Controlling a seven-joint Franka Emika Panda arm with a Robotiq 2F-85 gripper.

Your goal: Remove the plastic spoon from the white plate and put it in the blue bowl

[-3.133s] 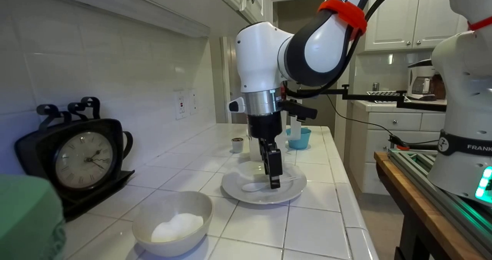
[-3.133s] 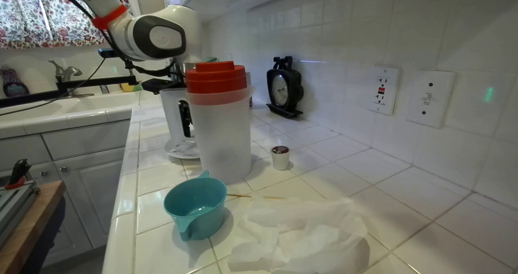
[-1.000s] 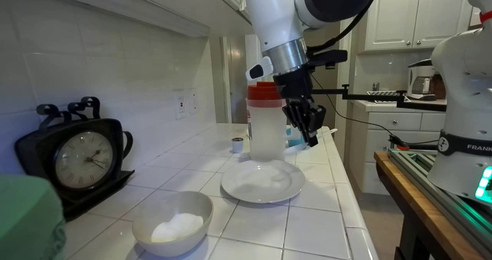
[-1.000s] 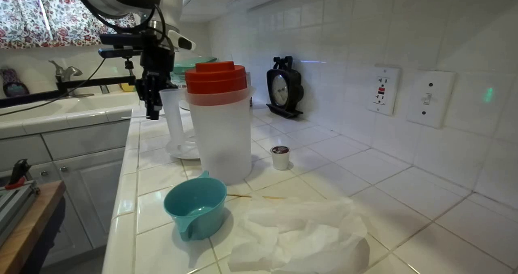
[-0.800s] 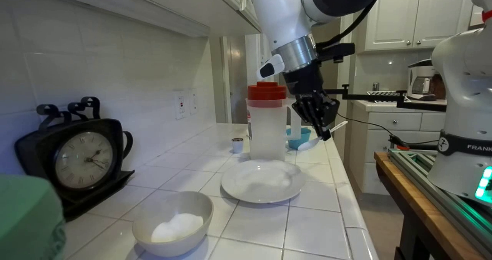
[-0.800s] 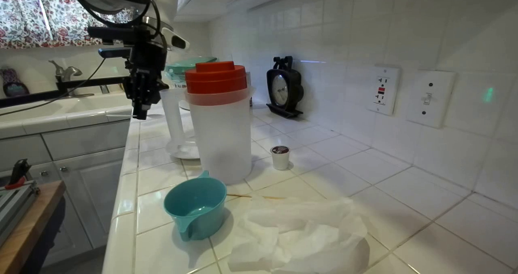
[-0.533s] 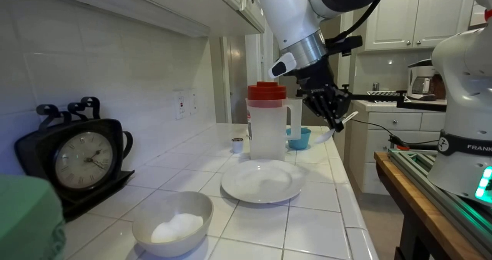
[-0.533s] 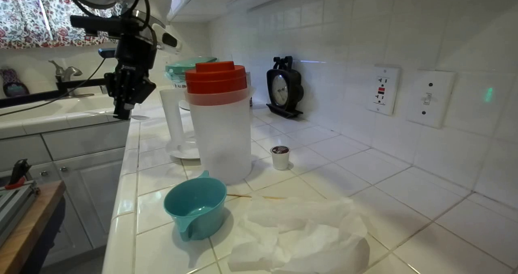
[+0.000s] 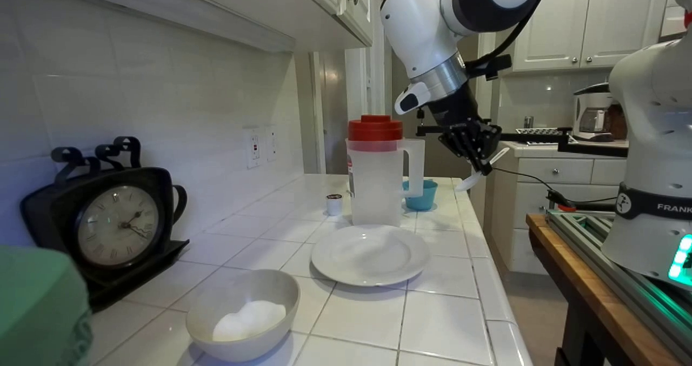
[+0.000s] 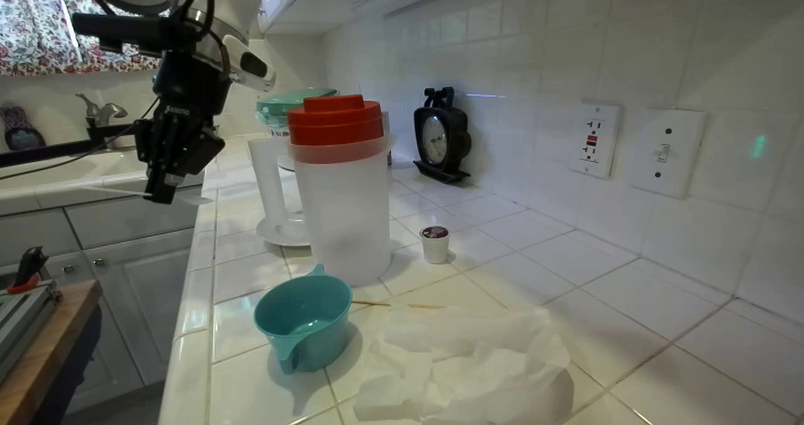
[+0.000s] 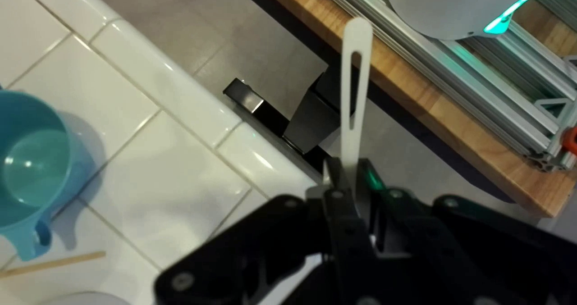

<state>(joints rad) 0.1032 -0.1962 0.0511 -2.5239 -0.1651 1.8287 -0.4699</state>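
The pale plastic spoon (image 9: 469, 181) is off the plate, gripped by its handle in my gripper (image 9: 483, 167), which leans over in the air near the counter's edge. In the wrist view the slotted handle of the spoon (image 11: 351, 143) stands out between the fingertips of the gripper (image 11: 347, 172); its bowl end is hidden there. The white plate (image 9: 370, 255) lies bare on the tiles, partly behind the pitcher in an exterior view (image 10: 286, 233). The blue bowl (image 10: 304, 324) stands upright on the counter, and in the wrist view the blue bowl (image 11: 36, 161) sits at far left, apart from the gripper.
A red-lidded pitcher (image 9: 377, 179) stands between plate and blue bowl, its handle towards the counter edge (image 11: 194, 102). Crumpled paper (image 10: 468, 368), a thin wooden stick (image 11: 56, 263) and a small pod cup (image 10: 435, 245) lie near the bowl. A grey-white bowl (image 9: 243, 312) sits nearer.
About three seconds ago my gripper was down at the spoon on the plate. The spoon has since been lifted off, and over the last second moved beyond the pitcher's side, out towards the counter edge, tilting more.
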